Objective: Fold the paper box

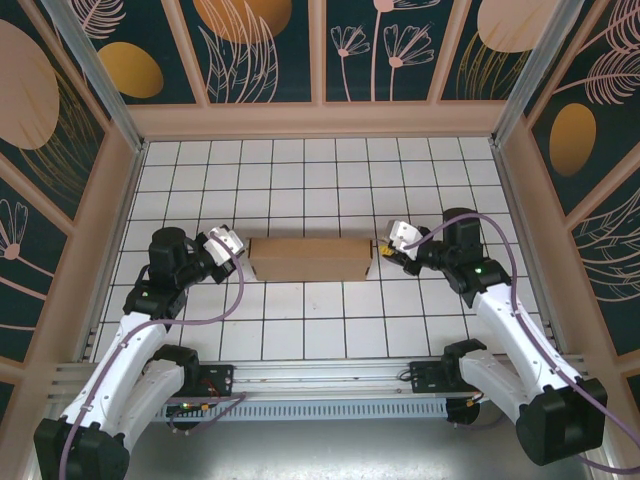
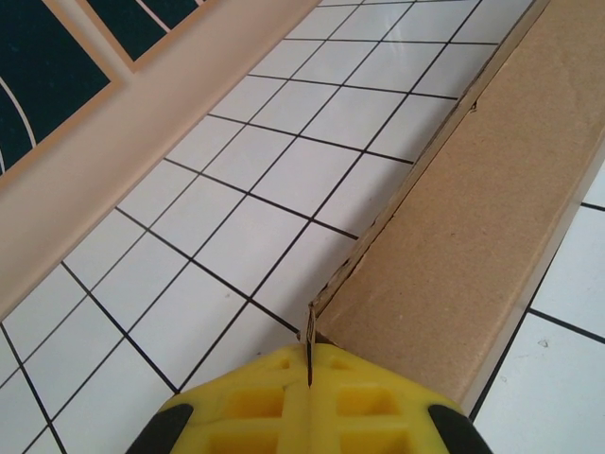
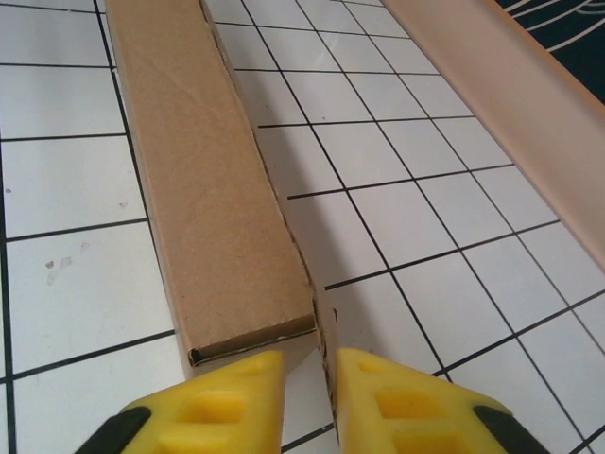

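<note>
Closing stage: plain brown cardboard box (image 1: 310, 258) sits mid white tiled counter (image 1: 300, 330). Left tool (image 2: 309, 374) is pinched on its left end flap. Right tool (image 3: 310, 378) is slightly apart, straddling the right flap. Next, probably: grip and tuck.

The left gripper (image 2: 309, 367), its yellow fingers (image 2: 378, 402) pressed together, pinches a thin upright cardboard edge at the near corner of the paper box (image 2: 482, 218). The plain brown box lies flat and runs away toward the upper right, its long left side showing a slightly ragged seam. Beneath it is the white bench (image 2: 236, 222), ruled in black squares. A pale peach rail (image 2: 123, 142) borders the bench at upper left, with a dark panel (image 2: 52, 52) behind it.
</note>
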`<state>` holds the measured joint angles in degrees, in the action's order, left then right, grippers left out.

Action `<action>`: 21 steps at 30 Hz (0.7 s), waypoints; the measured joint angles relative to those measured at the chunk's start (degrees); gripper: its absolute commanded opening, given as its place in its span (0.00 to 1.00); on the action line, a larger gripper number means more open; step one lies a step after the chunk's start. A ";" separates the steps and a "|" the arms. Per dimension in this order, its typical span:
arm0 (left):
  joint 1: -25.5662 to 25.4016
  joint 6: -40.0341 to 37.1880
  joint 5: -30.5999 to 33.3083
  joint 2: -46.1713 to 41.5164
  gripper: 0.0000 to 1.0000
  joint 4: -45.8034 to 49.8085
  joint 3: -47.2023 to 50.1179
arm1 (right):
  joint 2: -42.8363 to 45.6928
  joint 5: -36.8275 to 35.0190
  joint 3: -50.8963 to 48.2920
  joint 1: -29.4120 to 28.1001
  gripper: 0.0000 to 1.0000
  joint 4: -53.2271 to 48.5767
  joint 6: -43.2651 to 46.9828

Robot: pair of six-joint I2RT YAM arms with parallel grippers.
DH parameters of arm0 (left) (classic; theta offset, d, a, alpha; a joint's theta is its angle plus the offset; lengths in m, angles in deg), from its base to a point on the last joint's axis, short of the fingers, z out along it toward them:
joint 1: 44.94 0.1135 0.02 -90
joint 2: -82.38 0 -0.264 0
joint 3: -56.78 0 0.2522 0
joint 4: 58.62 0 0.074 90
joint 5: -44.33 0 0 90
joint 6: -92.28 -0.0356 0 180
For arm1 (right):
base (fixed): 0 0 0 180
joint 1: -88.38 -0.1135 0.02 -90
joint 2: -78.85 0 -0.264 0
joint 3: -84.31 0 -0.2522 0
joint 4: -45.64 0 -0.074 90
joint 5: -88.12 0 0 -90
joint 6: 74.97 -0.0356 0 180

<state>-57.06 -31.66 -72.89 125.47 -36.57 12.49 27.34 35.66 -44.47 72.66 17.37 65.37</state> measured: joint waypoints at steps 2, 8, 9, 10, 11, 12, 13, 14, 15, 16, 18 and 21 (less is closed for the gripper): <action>-0.13 1.20 -0.17 -0.02 0.00 -0.35 0.00 | -0.81 0.00 0.28 -0.15 0.10 0.13 -0.50; -0.31 5.90 0.57 -0.79 0.00 -1.29 0.22 | -3.41 -2.64 1.92 -2.21 0.04 -0.28 -1.62; -0.39 6.56 0.72 -1.14 0.00 -1.29 0.35 | -3.56 -3.10 1.92 -2.54 0.04 -0.28 -1.77; -0.59 7.32 0.96 -1.53 0.00 -1.29 0.52 | -3.67 -3.61 1.92 -2.84 0.03 -0.26 -2.21; -0.83 8.13 1.36 -1.90 0.00 -1.33 0.72 | -3.67 -4.20 1.92 -3.15 0.02 -0.24 -2.80; -1.16 9.11 1.86 -2.27 0.00 -1.57 1.01 | -3.65 -4.83 1.92 -3.48 0.01 -0.17 -3.30; -1.55 10.49 2.47 -2.71 0.00 -1.88 1.38 | -3.63 -5.62 1.92 -3.89 0.00 0.09 -4.28; -1.86 11.80 2.91 -3.10 0.00 -2.08 1.68 | -3.61 -6.36 1.92 -4.24 0.00 0.50 -5.27; -2.08 13.07 3.34 -3.48 0.00 -2.12 1.90 | -3.52 -7.15 1.92 -4.63 0.00 1.01 -6.38; -2.32 14.60 3.80 -3.91 0.00 -2.14 2.16 | -3.37 -8.13 1.90 -5.14 0.00 1.55 -7.67; -2.80 17.75 4.76 -4.85 0.00 -2.14 2.47 | -2.80 -10.40 1.51 -6.49 0.00 3.06 -10.51; -3.69 22.60 6.38 -5.88 0.00 -2.58 2.78 | -1.29 -14.34 0.09 -9.07 0.00 5.86 -14.86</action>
<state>-60.75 -9.06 -66.51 119.59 -39.14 15.27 26.05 21.32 -44.39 63.59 23.23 50.51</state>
